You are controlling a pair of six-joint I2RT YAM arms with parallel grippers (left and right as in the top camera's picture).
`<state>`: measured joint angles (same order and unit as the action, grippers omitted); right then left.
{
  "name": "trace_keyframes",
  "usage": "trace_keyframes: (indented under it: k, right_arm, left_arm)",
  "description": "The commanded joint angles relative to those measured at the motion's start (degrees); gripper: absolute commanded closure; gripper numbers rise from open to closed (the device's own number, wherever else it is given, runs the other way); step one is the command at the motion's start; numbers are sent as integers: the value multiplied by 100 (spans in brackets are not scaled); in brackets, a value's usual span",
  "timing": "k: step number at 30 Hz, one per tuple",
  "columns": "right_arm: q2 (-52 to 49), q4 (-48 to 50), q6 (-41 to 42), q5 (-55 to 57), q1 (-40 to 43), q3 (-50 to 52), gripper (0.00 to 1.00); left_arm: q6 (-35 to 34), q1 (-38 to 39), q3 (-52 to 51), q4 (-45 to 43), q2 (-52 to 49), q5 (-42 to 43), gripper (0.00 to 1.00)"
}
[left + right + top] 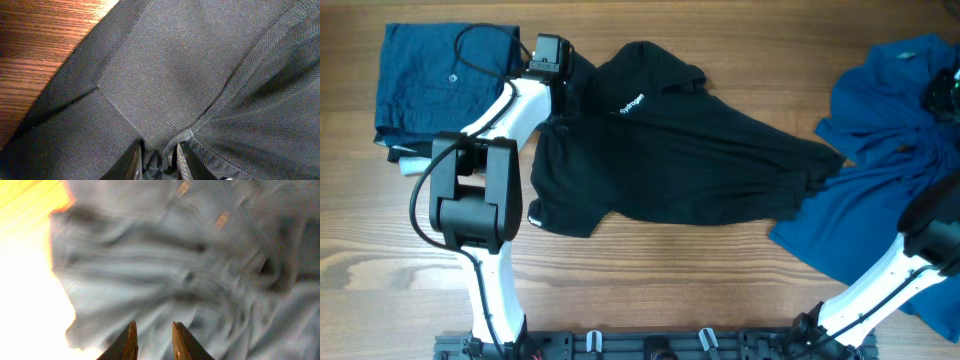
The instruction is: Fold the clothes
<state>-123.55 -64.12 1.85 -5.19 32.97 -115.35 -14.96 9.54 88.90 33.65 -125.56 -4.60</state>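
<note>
Step in hand: laying out the black polo shirt (670, 160) before any fold is made. The shirt is lying in the middle of the wooden table (640, 270), rumpled and skewed. Its collar end is pointing up-left with the white logo (632, 104) showing, and its hem end is trailing right until it is touching the blue garments (890, 170).

The left gripper (159, 146) is sitting at the shirt's upper-left edge, near the collar. Its jaws are standing nearly closed and are pinching a small raised pucker of black knit along a seam.

The right gripper (153, 326) is hanging over the loose blue heap at the far right. Its jaws are narrowly parted and nothing is showing between them, though the wrist view is blurring badly.

A folded dark blue garment (430, 85) is sitting top-left, looking finished, so one item is likely done, the black one is in progress and the blue heap is waiting.

Next move, as I'm judging it: the right gripper should be coming across to take the shirt's opposite side. Then both arms should be pulling apart to flatten it and drag it clear of the blue heap. The left pinch is looking thin, so it may be slipping under tension.
</note>
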Motion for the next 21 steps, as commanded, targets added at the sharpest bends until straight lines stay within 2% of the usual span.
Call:
trace_keyframes:
  k: [1, 3, 6, 10, 15, 19, 21]
  right_arm:
    - [197, -1064, 656, -826, -232, -278, 78]
    - [195, -1797, 719, -1189, -385, -149, 94]
    - [195, -2457, 686, -1329, -780, 413, 96]
    - [214, -2647, 601, -1384, -1414, 1541, 96]
    - [640, -2411, 304, -1738, -2074, 2907, 96]
    - [1318, -1360, 1231, -1399, -2140, 4179, 96]
    - [1429, -916, 1335, -1255, -2140, 4575, 96]
  left_arm:
    - [-50, -232, -350, 195, -442, -380, 78]
    - [-50, -232, -350, 127, -442, -380, 78]
    - [-52, -232, -350, -17, -442, -378, 80]
    - [-225, -232, -350, -339, -442, -372, 83]
    - [-223, -232, -350, -566, -442, -227, 83]
    - [-225, -234, -350, -739, -444, -227, 82]
    - [-225, -232, -350, -824, -444, -225, 83]
